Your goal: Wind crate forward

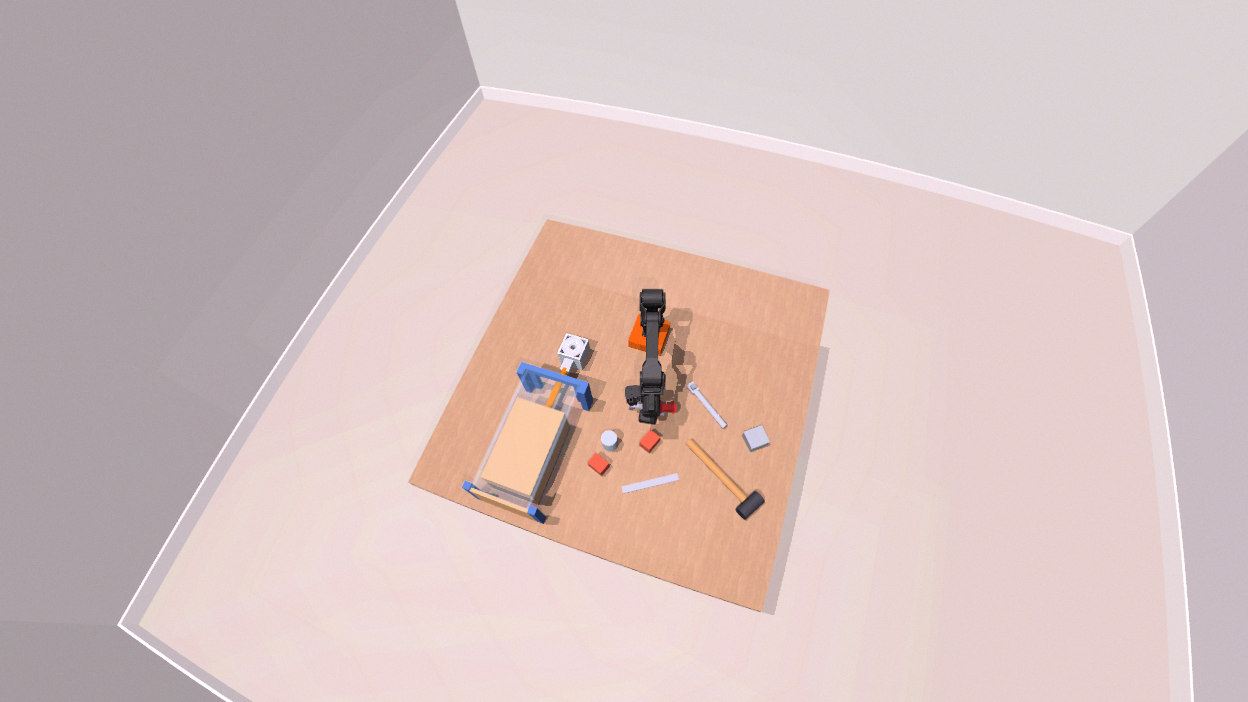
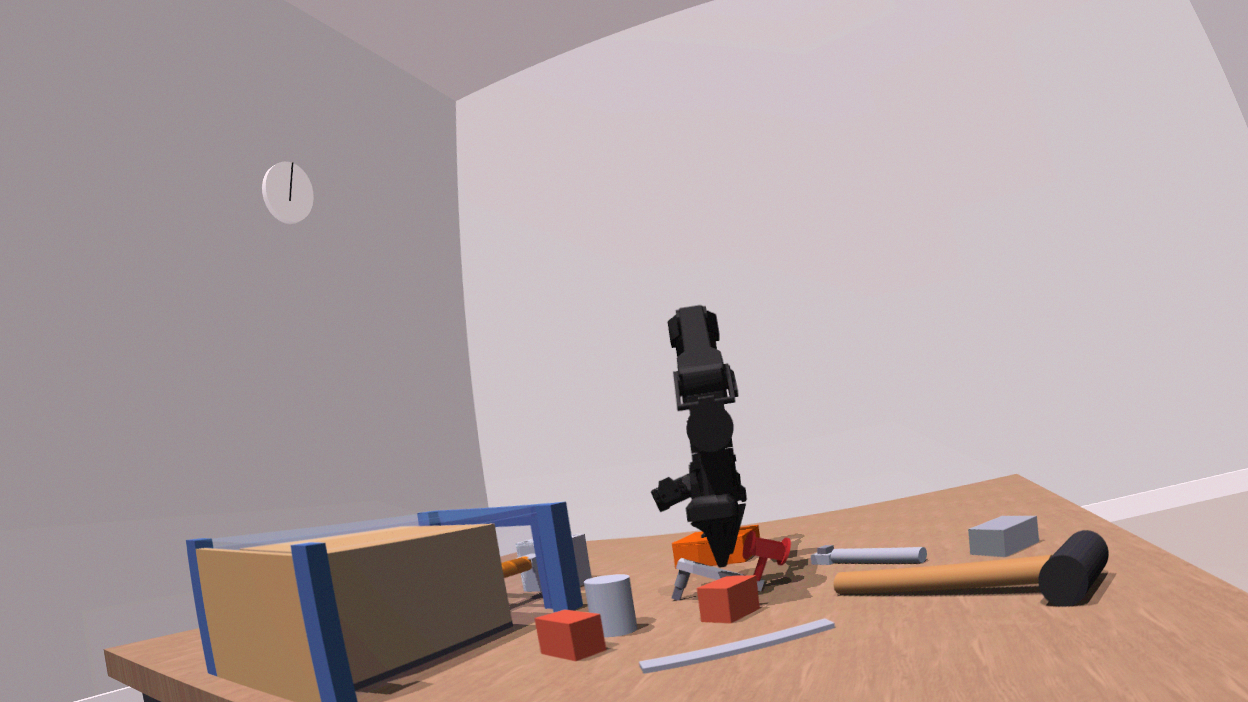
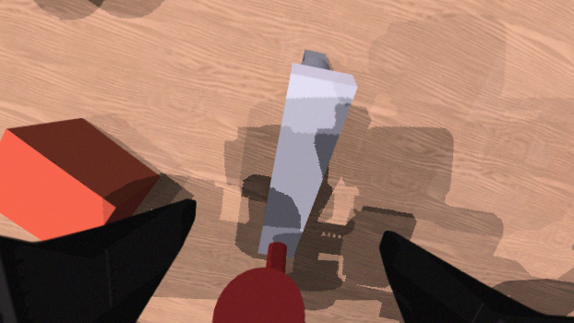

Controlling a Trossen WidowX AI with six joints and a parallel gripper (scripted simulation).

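Observation:
The winch handle lies on the bench, with a pale grey arm (image 3: 306, 125) (image 2: 695, 568), a red knob (image 1: 667, 407) (image 2: 773, 548) (image 3: 258, 300) at one end and a darker key stub (image 3: 315, 59) (image 2: 678, 590) at the other. My gripper (image 3: 291, 224) (image 2: 720, 560) is open and empty, pointing down low over the handle; its fingertips stand either side of the arm's knob end in the wrist view. The tan crate (image 1: 525, 445) (image 2: 418, 593) sits flat in the cubby, its front short of the blue frame (image 1: 554, 376) (image 2: 553, 558). An orange strap (image 1: 555, 394) runs to the white winch (image 1: 573, 347).
A red block (image 1: 649, 440) (image 2: 728, 598) (image 3: 51, 180) lies close to the handle. Another red block (image 1: 598, 463) (image 2: 569, 633), a grey cylinder (image 1: 609, 439) (image 2: 610, 604), a flat bar (image 1: 650, 482), a wrench-like tool (image 1: 708, 406), a mallet (image 1: 720, 470) and a grey block (image 1: 755, 437) lie around.

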